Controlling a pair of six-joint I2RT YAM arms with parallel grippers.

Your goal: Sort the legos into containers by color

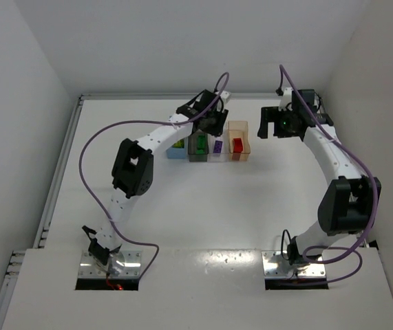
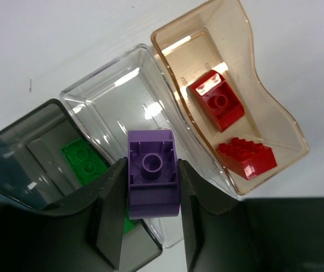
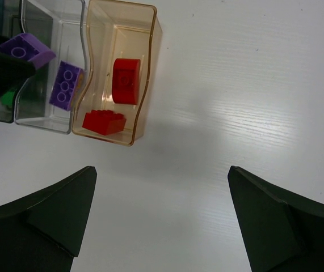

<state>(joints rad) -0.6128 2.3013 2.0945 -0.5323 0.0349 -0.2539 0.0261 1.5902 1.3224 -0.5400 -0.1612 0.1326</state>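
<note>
My left gripper (image 2: 151,163) is shut on a purple brick (image 2: 152,192), held above the clear bin (image 2: 122,90). The same brick shows in the right wrist view (image 3: 24,48), above a second purple brick (image 3: 65,85) lying in the clear bin. The pale orange bin (image 2: 264,107) holds two red bricks (image 2: 218,102) (image 2: 247,157). The dark grey bin (image 2: 25,141) holds a green brick (image 2: 85,158). The blue bin (image 1: 174,152) holds a yellow-green brick (image 1: 178,144). My right gripper (image 3: 162,187) is open and empty over bare table, to the right of the orange bin (image 3: 150,68).
The four bins stand side by side in a row at the back middle of the white table (image 1: 182,206). The left arm (image 1: 133,165) reaches across to them. White walls enclose the table at the back and on both sides.
</note>
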